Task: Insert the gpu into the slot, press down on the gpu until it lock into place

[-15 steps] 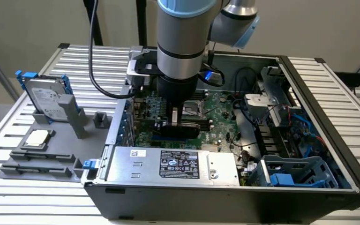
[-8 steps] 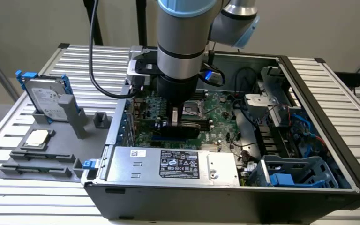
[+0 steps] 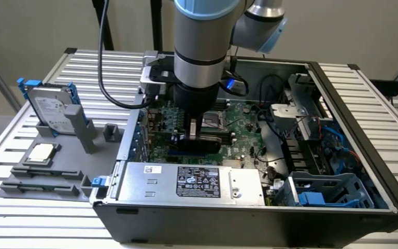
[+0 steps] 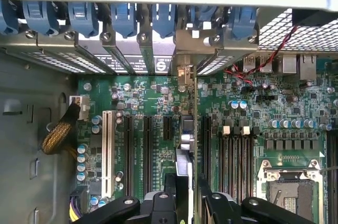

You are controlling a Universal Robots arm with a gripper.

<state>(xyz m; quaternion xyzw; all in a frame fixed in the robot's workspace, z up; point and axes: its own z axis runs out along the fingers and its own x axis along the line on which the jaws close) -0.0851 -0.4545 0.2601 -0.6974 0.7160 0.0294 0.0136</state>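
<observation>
Because the card must go in straight, the gripper (image 4: pixel 188 196) holds the gpu (image 3: pixel 197 147) up on its thin edge, with fingers (image 4: pixel 168 198) pinched tight on both sides. The card stands inside the open computer case (image 3: pixel 337 104), right over the blue slot (image 3: pixel 176 152) and lined up along it. Is it pushed all the way in? I can't tell, because its bottom edge is hidden.

black gpu (image 3: pixel 200 145) stands upright along blue slot (image 3: pixel 176 152).
</observation>
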